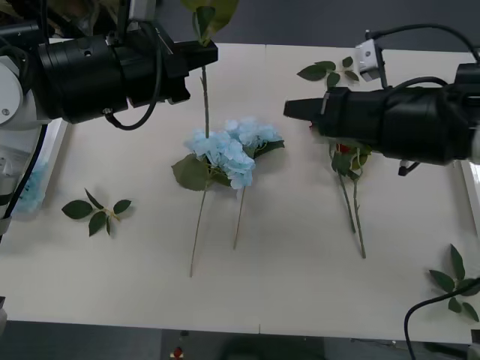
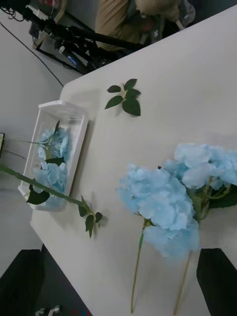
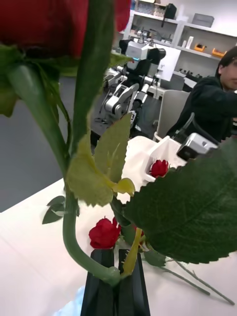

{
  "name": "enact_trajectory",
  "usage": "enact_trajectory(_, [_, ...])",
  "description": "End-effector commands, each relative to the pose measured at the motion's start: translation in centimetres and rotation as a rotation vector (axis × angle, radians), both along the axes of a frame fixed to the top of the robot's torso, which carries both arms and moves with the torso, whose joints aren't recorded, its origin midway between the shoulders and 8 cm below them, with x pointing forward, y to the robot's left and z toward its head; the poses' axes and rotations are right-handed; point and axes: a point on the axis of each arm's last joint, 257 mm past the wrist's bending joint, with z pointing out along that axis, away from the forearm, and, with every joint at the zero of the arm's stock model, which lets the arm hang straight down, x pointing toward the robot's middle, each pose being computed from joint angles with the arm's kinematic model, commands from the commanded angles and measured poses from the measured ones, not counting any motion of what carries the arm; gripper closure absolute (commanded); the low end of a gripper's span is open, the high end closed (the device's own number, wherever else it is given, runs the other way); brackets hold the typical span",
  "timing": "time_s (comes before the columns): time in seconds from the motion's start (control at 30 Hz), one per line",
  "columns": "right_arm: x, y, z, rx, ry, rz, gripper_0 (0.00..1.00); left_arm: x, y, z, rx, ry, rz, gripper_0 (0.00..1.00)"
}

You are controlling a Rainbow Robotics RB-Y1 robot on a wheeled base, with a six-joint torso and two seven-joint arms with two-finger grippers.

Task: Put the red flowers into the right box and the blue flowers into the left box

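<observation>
My left gripper (image 1: 196,54) hangs at the back left, and the left wrist view shows its black fingers (image 3: 106,286) shut on the green stem of a red flower (image 3: 49,24). That stem (image 1: 205,97) dangles toward the table. Two blue flowers (image 1: 229,150) lie mid-table, also seen as blue flowers (image 2: 168,202) in the right wrist view. My right gripper (image 1: 294,110) hovers open over the red flowers (image 1: 346,154) lying at the right, partly hiding them. The left box (image 2: 57,153) holds blue blooms. The right box (image 3: 158,148) holds a red bloom.
Loose leaf sprigs lie at the left (image 1: 97,211), the back right (image 1: 330,71) and the front right (image 1: 454,281). The left box's rim (image 1: 51,154) runs along the table's left edge, the right box's rim (image 1: 471,187) along the right edge.
</observation>
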Motion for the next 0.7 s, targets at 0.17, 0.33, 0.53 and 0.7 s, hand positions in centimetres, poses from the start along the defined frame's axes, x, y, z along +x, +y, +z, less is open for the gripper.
enact_trajectory(0.17, [-0.7,5.5,2.0,0.039,-0.16,0.061,0.09,-1.1,-2.0,1.8,0.044,-0.11,-0.051,1.0])
enact_trajectory(0.33, [-1.3,7.5,1.6,0.06,-0.187,0.081,0.09,-1.3,-2.4,1.3,0.05,-0.101,-0.061,1.0])
enact_trajectory(0.53, [-1.3,8.1,-0.4,-0.036,-0.217,0.092,0.09,-1.3,-2.4,1.3,0.05,-0.101,-0.061,1.0])
enact_trajectory(0.7, [-1.4,9.0,-1.7,-0.082,-0.257,0.104,0.09,-1.3,-2.4,1.3,0.05,-0.101,-0.061,1.0])
